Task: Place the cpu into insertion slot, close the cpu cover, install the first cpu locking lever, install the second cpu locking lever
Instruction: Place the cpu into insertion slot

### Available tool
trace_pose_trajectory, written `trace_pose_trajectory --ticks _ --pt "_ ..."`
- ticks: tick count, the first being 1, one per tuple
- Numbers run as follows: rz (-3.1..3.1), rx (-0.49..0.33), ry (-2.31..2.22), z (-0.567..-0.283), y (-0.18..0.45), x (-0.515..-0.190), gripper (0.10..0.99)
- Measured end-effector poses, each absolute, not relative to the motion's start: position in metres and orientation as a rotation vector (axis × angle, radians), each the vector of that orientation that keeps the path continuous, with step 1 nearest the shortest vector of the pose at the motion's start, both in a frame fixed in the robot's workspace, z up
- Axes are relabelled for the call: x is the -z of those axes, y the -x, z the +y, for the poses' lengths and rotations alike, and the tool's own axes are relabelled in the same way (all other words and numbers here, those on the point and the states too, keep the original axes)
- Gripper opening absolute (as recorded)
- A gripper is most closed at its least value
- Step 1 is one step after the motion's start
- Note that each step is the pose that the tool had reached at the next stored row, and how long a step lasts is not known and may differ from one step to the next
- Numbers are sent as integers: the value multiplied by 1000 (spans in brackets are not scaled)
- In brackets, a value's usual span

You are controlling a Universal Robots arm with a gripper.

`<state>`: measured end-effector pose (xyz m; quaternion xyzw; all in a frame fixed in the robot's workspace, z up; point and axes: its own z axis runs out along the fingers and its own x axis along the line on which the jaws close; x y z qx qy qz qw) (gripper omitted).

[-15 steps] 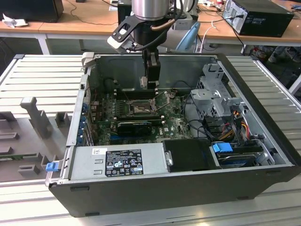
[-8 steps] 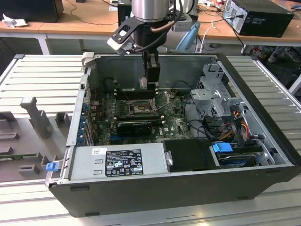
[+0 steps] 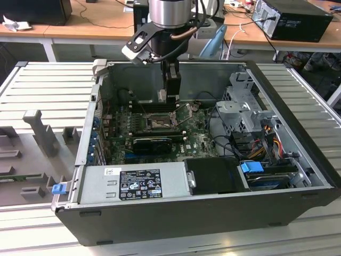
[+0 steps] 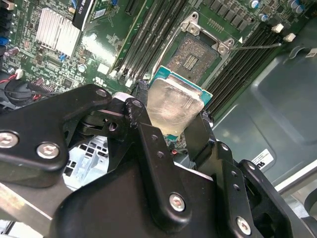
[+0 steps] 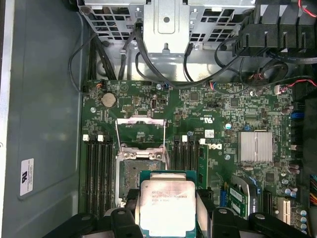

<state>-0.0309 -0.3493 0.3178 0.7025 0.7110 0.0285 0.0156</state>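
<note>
Claw [image 4: 172, 116] clamping one cpu [image 5: 167, 201], one insertion slot [image 4: 194, 58] near (cpu cover [image 5: 139, 133] raised)

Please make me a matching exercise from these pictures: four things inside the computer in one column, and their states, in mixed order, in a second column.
Things
1. cpu
2. insertion slot
3. cpu cover
4. heatsink

States
a. swung open, off the socket
b. silver, with parallel fins
c. held by the gripper
d. empty, pin field bare

Pairs: 1-c, 2-d, 3-a, 4-b
</note>
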Motion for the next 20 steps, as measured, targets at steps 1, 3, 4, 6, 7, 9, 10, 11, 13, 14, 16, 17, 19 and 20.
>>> trace_pose_trajectory --ticks 1,3,4,6,7,9,10,11,13,14,16,17,19,20 --pt "2212 -88 -2185 -349 31 -317 541" --pt "2212 -87 -2187 -349 31 -316 541" --pt "2212 -86 -2187 -349 31 -315 541" --pt "2211 -86 -2188 -349 31 -313 541" --pt "2211 -86 -2189 -349 31 -312 541" --pt "2211 -85 -2189 -349 31 -310 541" --pt "2212 -84 -2190 -349 31 -309 541" --pt "2212 -83 -2190 -349 31 -307 541" --pt "2212 -84 -2190 -349 31 -305 541" --pt "2212 -84 -2190 -349 31 -304 541" --pt "2212 -84 -2190 -349 31 -300 541" --pt "2212 -84 -2190 -349 31 -297 541" --pt "2212 -84 -2190 -349 31 -290 541" --pt "2212 -84 -2190 -349 31 -287 541"
